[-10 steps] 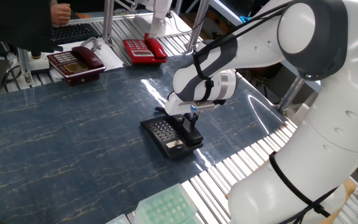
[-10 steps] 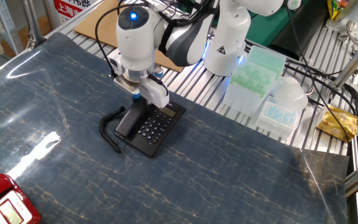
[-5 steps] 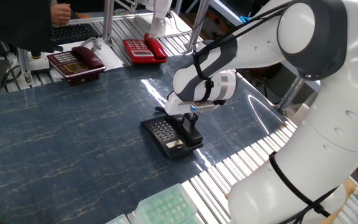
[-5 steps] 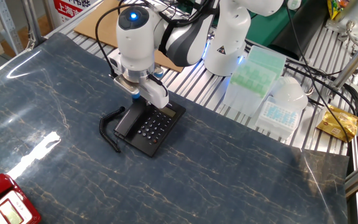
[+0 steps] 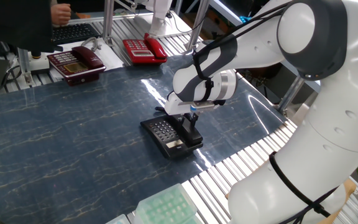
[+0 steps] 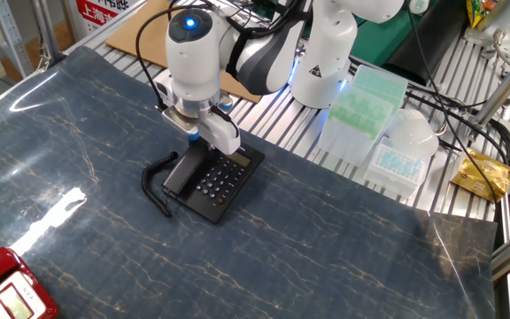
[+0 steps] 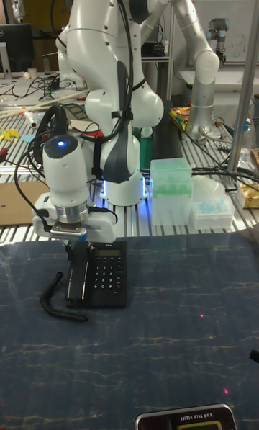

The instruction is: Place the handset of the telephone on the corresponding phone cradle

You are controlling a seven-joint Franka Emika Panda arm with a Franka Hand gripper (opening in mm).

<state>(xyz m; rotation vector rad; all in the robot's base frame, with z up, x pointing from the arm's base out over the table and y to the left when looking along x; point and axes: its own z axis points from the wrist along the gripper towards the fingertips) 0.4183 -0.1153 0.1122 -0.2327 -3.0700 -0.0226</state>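
Observation:
The black telephone lies on the dark marble tabletop with its black keypad facing up. Along its side strip lies the slim black handset, flat over the phone cradle, which it hides. My gripper points straight down onto the handset's end nearest the arm's base. Its fingers stand close on either side of that end and appear shut on it. A coiled black cord curls out beside the handset.
A dark red phone and a bright red phone stand at the far table edge. The same bright red phone pokes in at a corner of another view. Green and white pipette-tip boxes sit on the roller rack beside the arm's base.

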